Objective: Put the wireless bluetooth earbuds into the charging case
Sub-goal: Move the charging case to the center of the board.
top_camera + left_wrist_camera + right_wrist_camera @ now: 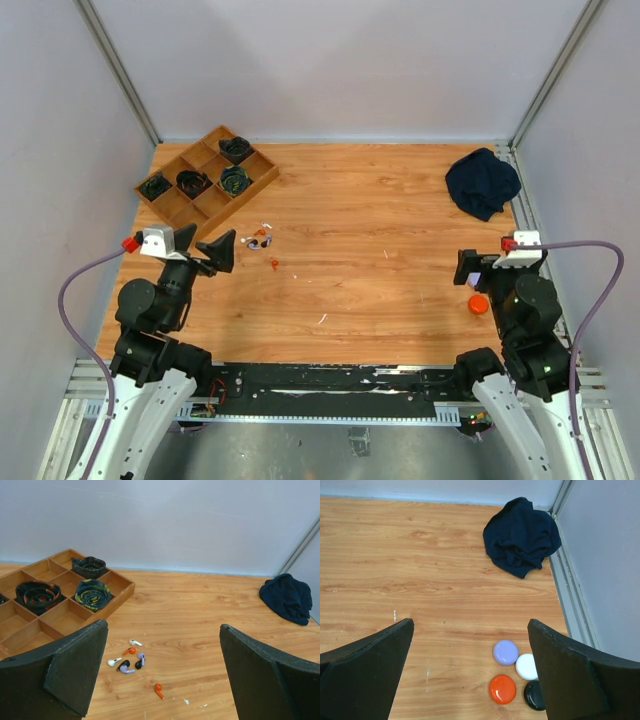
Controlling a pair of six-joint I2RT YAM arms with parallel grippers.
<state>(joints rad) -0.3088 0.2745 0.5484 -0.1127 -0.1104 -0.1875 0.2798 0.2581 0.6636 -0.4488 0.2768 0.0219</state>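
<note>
the earbuds (127,660) lie scattered on the surface (210,605) beside the wooden tray (70,621), just off its near corner. the round cases (505,652) sit far right of that tray. left fingers (75,670) and right fingers (370,665) stand wide apart, empty.

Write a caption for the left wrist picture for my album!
Open left hand faces scattered earbuds, beside a wooden tray holding dark rolls.

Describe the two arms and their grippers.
The left arm and right arm have black joints on white lower links. Each wrist carries a pale block with a red tip and a looping mauve cable. The left gripper and right gripper have matte black wedge fingers.
</note>
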